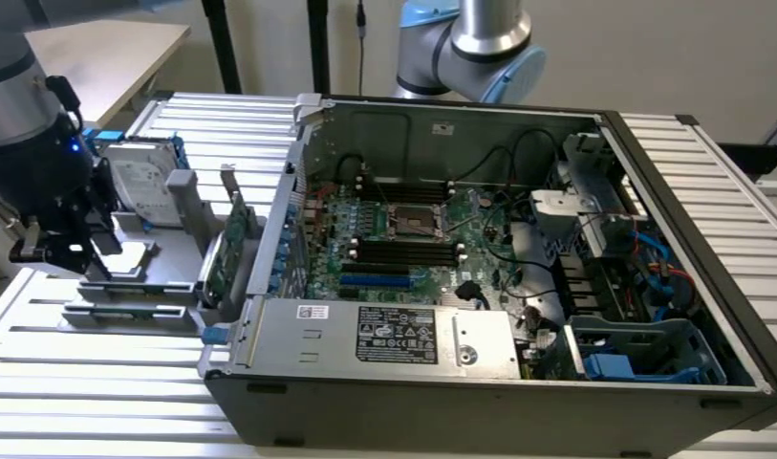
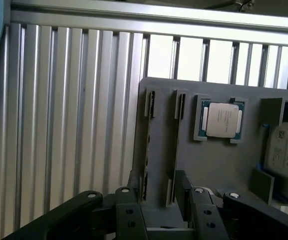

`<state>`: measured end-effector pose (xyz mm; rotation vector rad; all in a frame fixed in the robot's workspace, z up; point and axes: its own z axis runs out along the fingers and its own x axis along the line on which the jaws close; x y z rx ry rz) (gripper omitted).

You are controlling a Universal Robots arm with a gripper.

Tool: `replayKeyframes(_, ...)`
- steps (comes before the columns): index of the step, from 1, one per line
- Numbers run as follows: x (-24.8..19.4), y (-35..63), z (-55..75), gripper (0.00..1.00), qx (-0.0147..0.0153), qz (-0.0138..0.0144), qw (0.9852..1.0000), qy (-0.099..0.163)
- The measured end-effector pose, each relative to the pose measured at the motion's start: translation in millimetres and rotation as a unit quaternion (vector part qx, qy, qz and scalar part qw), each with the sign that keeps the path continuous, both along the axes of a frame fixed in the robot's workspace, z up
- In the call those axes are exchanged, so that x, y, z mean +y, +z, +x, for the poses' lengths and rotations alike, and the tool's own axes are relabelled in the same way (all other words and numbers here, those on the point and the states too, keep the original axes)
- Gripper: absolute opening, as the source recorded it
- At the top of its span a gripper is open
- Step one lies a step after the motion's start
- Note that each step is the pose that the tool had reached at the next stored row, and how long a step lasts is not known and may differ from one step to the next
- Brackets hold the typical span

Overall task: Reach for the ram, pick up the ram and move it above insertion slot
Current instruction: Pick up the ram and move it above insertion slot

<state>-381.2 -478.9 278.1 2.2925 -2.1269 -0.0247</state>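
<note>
- End effector [image 1: 64,253] hangs over the gray tray [image 2: 161,135] at the exterior view's left, fingers [image 2: 130,216] spread apart, gripping nothing.
- Ram [image 1: 133,286] lies on edge in a tray slot, just beside the end effector.

The gripper [image 1: 59,251] is hovering at the exterior view's left, just above a grey fixture [image 1: 184,225] that is holding the ram [image 1: 127,286], a hard drive [image 1: 143,182] and an upright green card [image 1: 239,234]. An open computer case [image 1: 490,402] is sitting beside it, exposing its motherboard [image 1: 401,239].
</note>
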Motion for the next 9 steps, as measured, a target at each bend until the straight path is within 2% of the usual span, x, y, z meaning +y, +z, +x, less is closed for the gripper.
replayKeyframes(9,0.0,-16.3,0.0,0.42,0.0,0.0,1.0,0.0)
